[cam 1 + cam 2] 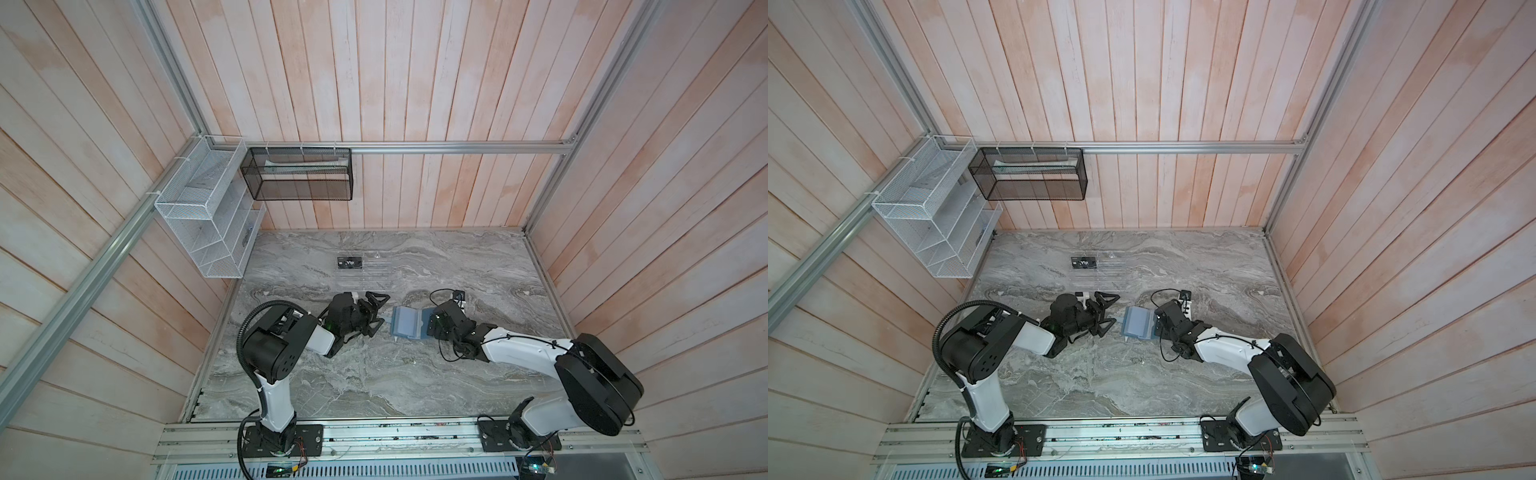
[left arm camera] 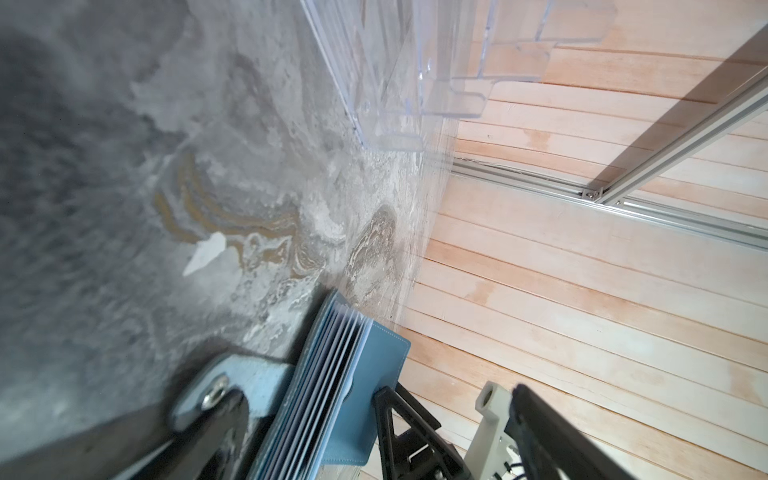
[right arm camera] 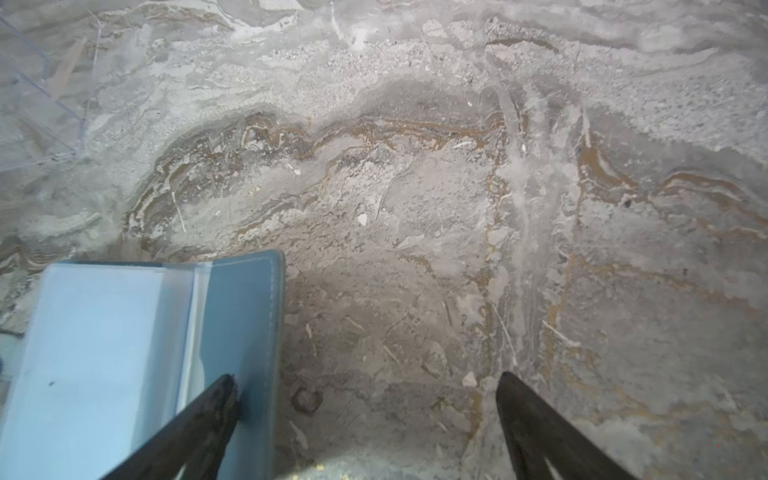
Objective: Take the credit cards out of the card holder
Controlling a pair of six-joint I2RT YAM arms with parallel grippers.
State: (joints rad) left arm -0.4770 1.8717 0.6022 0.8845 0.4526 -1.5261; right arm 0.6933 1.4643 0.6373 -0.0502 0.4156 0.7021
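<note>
At the middle of the marble-patterned tabletop [image 1: 374, 386] the slate-blue card holder [image 1: 409, 322] lies open, its stack of pale sleeves [image 2: 320, 374] showing. Whether the sleeves hold cards cannot be told. At its 9 o'clock the left gripper [image 1: 380, 309] points toward it with fingers spread wide apart, holding nothing. In the left wrist view one of its tips sits at the holder's snap tab [image 2: 257, 374], contact unclear. At the holder's 3 o'clock the right gripper [image 3: 365, 377] also stands wide apart, gripping nothing. One finger [image 3: 208, 415] lies over the holder's dark cover edge, its mate over bare tabletop. Toward 11 o'clock, well apart, a clear acrylic rack [image 1: 365, 276] carries a black "Vip" card [image 1: 350, 263].
</note>
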